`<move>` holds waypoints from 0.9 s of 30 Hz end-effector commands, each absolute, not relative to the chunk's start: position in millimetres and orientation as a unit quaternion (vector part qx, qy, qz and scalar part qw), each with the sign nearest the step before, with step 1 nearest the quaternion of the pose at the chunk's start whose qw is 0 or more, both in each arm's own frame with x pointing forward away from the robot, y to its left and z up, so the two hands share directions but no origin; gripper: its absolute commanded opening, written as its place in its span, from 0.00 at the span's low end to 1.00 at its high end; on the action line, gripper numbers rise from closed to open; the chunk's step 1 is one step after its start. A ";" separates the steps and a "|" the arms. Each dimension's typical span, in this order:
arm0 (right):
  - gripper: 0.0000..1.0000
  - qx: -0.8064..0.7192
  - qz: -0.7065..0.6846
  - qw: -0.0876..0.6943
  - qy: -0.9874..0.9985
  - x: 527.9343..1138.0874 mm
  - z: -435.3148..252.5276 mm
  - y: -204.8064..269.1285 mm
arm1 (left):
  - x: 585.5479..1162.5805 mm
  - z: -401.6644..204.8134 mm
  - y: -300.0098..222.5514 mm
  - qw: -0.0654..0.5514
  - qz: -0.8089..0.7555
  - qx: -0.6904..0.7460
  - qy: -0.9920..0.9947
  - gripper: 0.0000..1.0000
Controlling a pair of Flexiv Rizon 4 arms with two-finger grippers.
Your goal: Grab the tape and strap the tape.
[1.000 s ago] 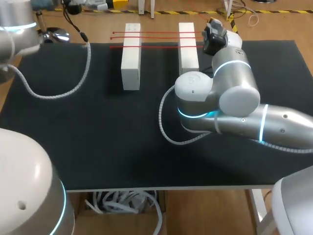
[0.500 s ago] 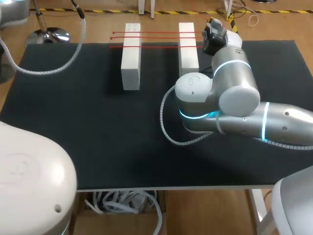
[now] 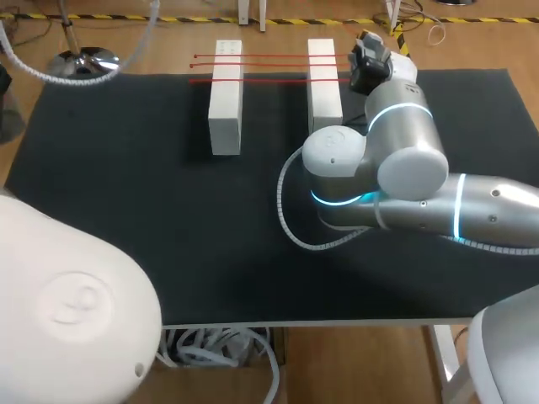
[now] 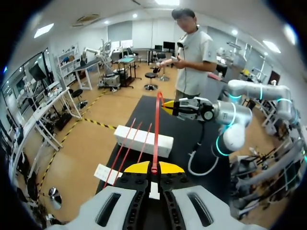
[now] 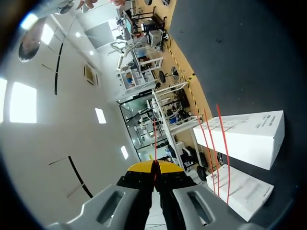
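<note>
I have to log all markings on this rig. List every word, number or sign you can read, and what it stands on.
Left block: faint marks on its top, too small to read.
Right block: faint marks too, unreadable.
Tape: plain red, no print visible.
No text in these views can be read.

Bright, even overhead light falls on the black table [image 3: 101,185]. Soft shadows lie beside the white blocks [image 3: 226,101] and under the right arm [image 3: 404,168]. Ceiling panels [image 5: 21,100] glare, and straight lines bow toward both wrist views' rims.
</note>
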State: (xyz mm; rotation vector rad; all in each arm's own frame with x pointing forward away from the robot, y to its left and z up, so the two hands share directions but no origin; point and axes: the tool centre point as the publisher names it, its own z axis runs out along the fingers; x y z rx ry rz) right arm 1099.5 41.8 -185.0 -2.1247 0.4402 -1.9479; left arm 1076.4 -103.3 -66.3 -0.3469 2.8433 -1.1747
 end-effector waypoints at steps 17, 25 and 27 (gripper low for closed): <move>0.00 -0.726 -0.662 0.111 0.150 1099.2 -183.1 42.0 | 1072.1 -38.8 -116.3 0.016 0.154 -0.091 0.984 0.00; 0.00 -0.726 -0.662 0.111 0.150 1099.2 -183.1 42.0 | 1065.0 -45.2 -129.9 0.041 0.188 0.163 0.968 0.00; 0.00 -0.726 -0.662 0.111 0.150 1099.2 -183.1 42.0 | 1066.8 -47.0 -130.2 0.037 0.185 0.175 0.966 0.00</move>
